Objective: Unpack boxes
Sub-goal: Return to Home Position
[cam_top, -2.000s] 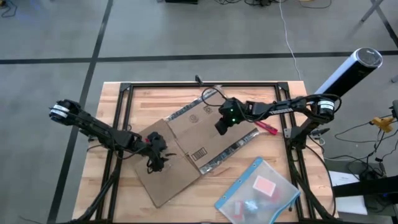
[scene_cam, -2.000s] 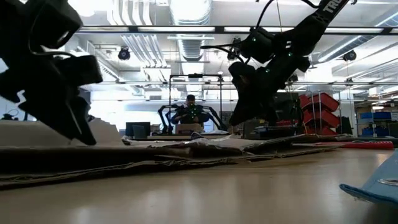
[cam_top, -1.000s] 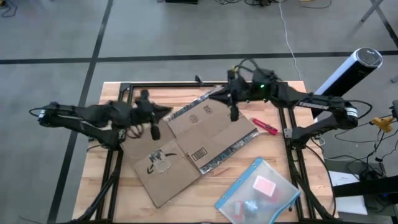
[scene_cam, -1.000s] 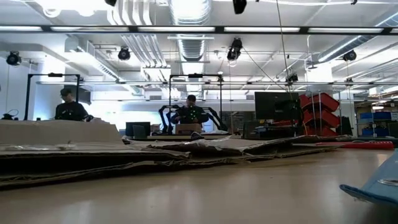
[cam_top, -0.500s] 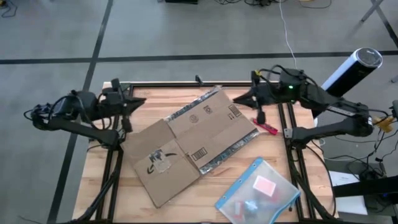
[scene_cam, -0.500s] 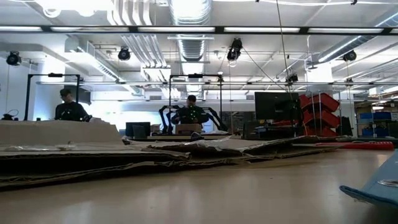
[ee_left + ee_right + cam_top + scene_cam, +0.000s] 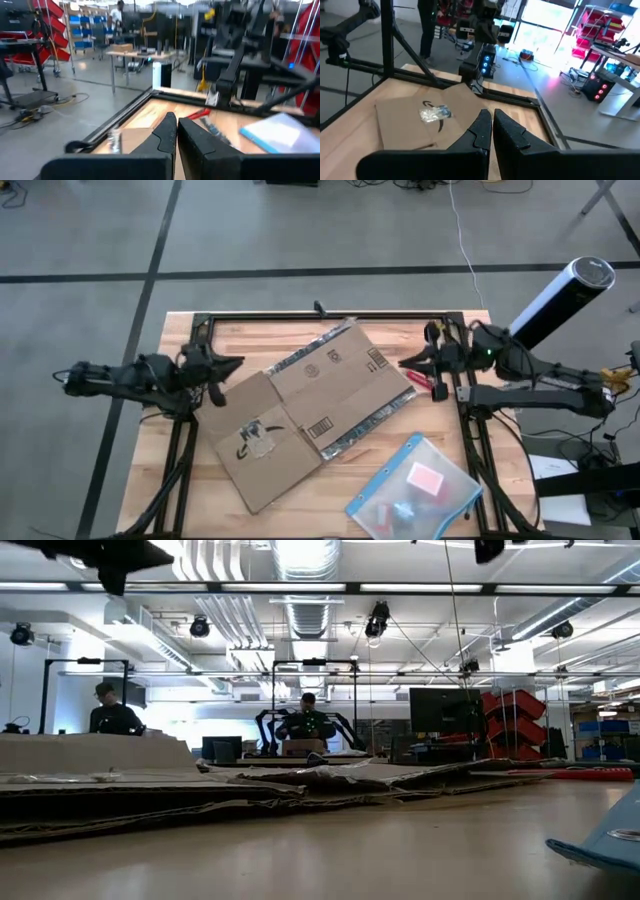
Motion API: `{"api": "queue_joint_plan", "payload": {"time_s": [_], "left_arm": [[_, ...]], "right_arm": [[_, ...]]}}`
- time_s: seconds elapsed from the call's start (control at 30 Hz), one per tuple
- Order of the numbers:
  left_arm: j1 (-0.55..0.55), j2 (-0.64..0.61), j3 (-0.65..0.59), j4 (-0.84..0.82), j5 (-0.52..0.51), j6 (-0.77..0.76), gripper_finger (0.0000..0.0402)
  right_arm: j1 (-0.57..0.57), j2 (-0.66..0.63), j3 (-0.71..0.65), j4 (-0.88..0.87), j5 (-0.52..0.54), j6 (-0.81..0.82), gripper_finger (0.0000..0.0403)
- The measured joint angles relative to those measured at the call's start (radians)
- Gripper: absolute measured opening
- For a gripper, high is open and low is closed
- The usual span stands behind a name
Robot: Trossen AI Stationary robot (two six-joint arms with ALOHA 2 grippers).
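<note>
The box [image 7: 305, 405] is brown cardboard, opened out flat with its flaps spread, and lies on the wooden table with shiny tape strips along its edges. A crumpled clear scrap [image 7: 434, 114] sits on its left panel. In the low view the box [image 7: 250, 790] shows as a low layered sheet. My left gripper [image 7: 238, 363] is shut and hovers at the table's left side, just off the box's left edge, pointing right. My right gripper [image 7: 405, 363] is shut too. It hovers beside the box's right corner, pointing left. Neither gripper touches anything.
A small red tool [image 7: 428, 383] lies on the table right of the box, under my right gripper. A clear pouch with a blue edge [image 7: 415, 490] lies at the near right. A black frame [image 7: 320, 316] borders the table. People stand in the room behind.
Both arms have drawn back from above the box, the left gripper toward the table's left edge and the right toward its right edge. Both have risen and stayed shut. The flattened box has not moved.
</note>
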Motion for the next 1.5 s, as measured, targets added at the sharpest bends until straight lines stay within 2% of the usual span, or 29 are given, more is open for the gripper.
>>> {"api": "queue_joint_plan", "payload": {"time_s": [0.1,0.2,0.43,0.57,0.7,0.8,0.97,1.2,1.5], "left_arm": [[0.000,-0.023,-0.128,0.158,0.000,-0.004,0.0000],[0.000,-0.036,-0.217,0.238,0.000,-0.064,0.0000],[0.000,-0.036,-0.310,0.255,0.000,-0.178,0.0000],[0.000,-0.037,-0.345,0.257,-0.001,-0.211,0.0000],[0.000,-0.041,-0.401,0.288,-0.001,-0.254,0.0000],[0.000,-0.043,-0.464,0.404,-0.001,-0.273,0.0000],[0.001,-0.036,-0.465,0.406,0.014,-0.269,0.0000],[0.000,-0.029,-0.465,0.406,0.113,-0.226,0.0000],[0.000,-0.025,-0.465,0.402,0.111,-0.223,0.0000]], "right_arm": [[0.000,-0.112,-0.168,0.116,0.014,0.075,0.0000],[0.000,-0.236,-0.308,0.183,0.064,0.166,0.0000],[0.000,-0.499,-0.515,0.228,0.168,0.229,0.0000],[0.000,-0.595,-0.597,0.228,0.169,0.243,0.0000],[0.000,-0.591,-0.648,0.223,0.167,0.255,0.0000],[0.000,-0.570,-0.664,0.224,0.166,0.254,0.0000],[0.001,-0.556,-0.668,0.222,0.166,0.229,0.0000],[0.000,-0.555,-0.668,0.175,0.166,0.229,0.0000],[0.000,-0.555,-0.668,0.176,0.166,0.269,0.0000]]}}
